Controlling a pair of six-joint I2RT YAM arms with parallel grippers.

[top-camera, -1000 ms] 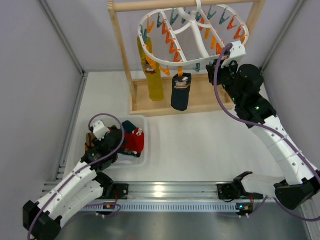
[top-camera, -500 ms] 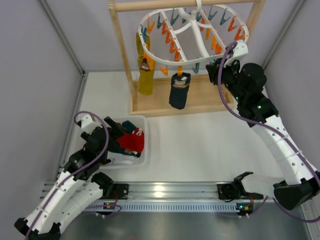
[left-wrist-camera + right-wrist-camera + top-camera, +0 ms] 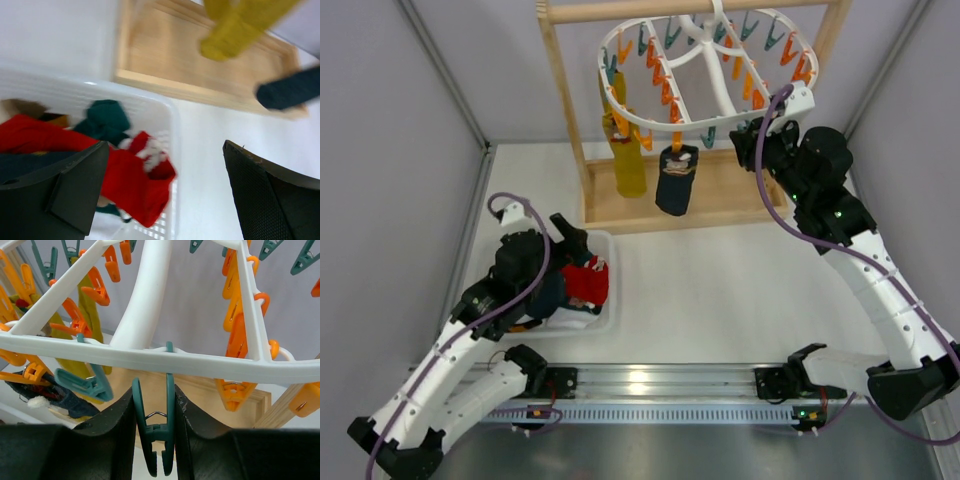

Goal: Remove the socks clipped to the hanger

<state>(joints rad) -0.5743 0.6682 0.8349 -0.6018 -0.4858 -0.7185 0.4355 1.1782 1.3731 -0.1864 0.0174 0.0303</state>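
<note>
The white oval hanger (image 3: pixel 650 125) hangs from the wooden stand, with orange and teal pegs along its bars. Two socks stay clipped to it: a mustard yellow one (image 3: pixel 625 150) and a dark navy one (image 3: pixel 675 182). My right gripper (image 3: pixel 154 400) is under the hanger's rim (image 3: pixel 150 357), shut on a teal peg (image 3: pixel 154 440) that holds no sock. My left gripper (image 3: pixel 165 150) is open over the right end of the white bin (image 3: pixel 170 110). Nothing is between its fingers. A red sock (image 3: pixel 130 180) lies in the bin below them.
The light wooden stand's flat base (image 3: pixel 720 200) lies under the hanging socks, its upright post (image 3: pixel 565 100) at the left. The bin (image 3: pixel 605 322) near the left arm also holds dark green and navy socks. Grey walls close in both sides.
My left gripper has opened wide and lifted from inside the bin toward its right end; the red sock stays in the bin. The hanger and yellow sock swayed slightly. The right gripper keeps its peg.
</note>
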